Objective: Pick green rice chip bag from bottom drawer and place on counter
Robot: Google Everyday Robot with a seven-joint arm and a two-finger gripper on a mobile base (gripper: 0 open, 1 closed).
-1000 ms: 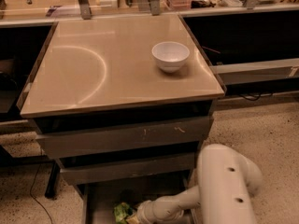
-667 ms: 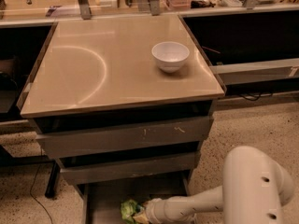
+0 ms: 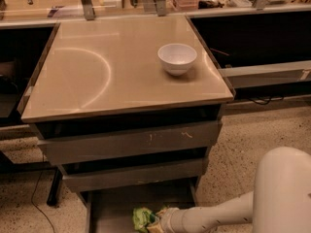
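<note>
The green rice chip bag (image 3: 142,218) sits at the front of the open bottom drawer (image 3: 136,198), near the lower edge of the view. My gripper (image 3: 152,223) reaches in from the right on a white arm and is shut on the bag's right side, holding it just above the drawer floor. The bag hides the fingertips. The beige counter (image 3: 112,72) lies above the drawers.
A white bowl (image 3: 177,58) stands on the counter's right rear part. Two closed grey drawer fronts (image 3: 131,142) sit above the open drawer. Dark side bays flank the counter. My white arm housing (image 3: 284,193) fills the lower right, over speckled floor.
The gripper and the bag have shifted together to the right within the bottom drawer. The arm housing has also moved right.
</note>
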